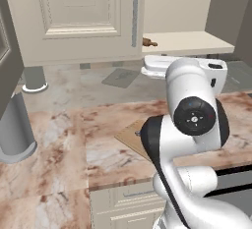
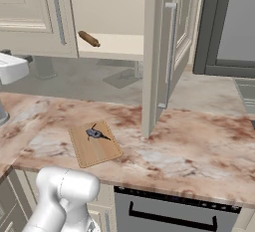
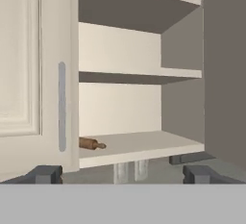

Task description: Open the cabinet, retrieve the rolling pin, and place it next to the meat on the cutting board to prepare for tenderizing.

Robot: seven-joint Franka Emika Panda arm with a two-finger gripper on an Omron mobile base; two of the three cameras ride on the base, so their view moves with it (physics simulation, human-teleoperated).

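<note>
Facing the large cream wall cabinet (image 3: 120,107), whose right door stands swung out, I keep my pincer (image 3: 122,174) spread wide and empty so it can take the slim brown wooden rolling pin (image 3: 91,144). That pin lies on the pale bottom shelf, half hidden behind the closed left door. The thin tan wooden cutting board (image 2: 94,144) waits on the counter below, the small grey-blue meat (image 2: 95,134) on it.

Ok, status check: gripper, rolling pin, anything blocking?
Gripper open, empty, facing the cabinet. Right door swung open, left door shut. Rolling pin on bottom shelf, partly behind left door. Meat on cutting board.
</note>
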